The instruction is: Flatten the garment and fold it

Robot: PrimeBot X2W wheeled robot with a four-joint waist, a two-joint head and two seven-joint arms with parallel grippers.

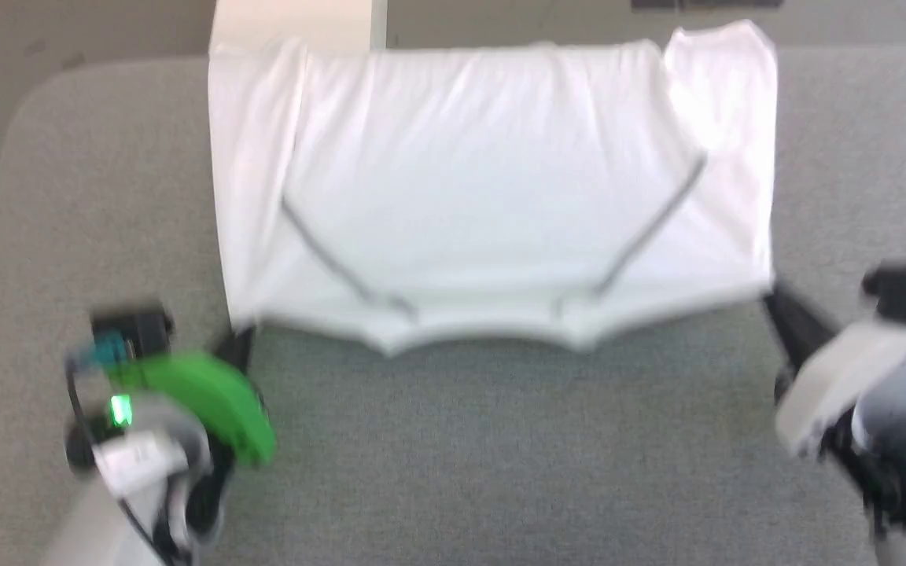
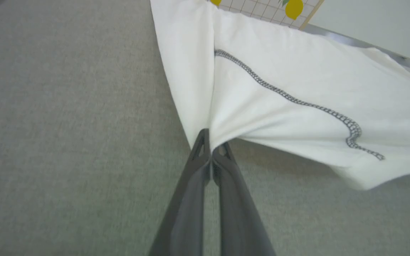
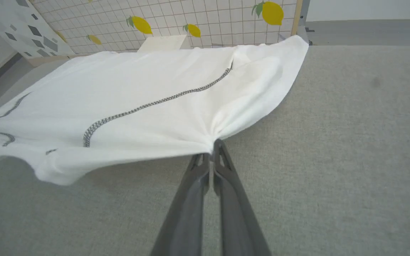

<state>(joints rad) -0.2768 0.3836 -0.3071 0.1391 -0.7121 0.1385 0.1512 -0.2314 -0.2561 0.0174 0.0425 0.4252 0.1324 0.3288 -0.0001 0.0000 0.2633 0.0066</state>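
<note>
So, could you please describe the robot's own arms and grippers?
The left gripper and right gripper each have two long dark grey fingers tapering to slotted tips. The left wrist carries a bright green cover, black cable and green light; the right wrist is pale grey with a green light.

Head overhead; wrists low, near garment (image 1: pixel 492 196)

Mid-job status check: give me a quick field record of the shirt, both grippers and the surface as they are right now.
garment: white T-shirt, spread wide, dark zigzag seams facing up
left gripper: fingers shut on the shirt's near left corner
right gripper: fingers shut on the shirt's near right corner
near edge: lifted off the table, sagging between the two grips
surface: grey, fabric-like
background: white box beyond the shirt's far left corner
image quality: head view blurred
</note>
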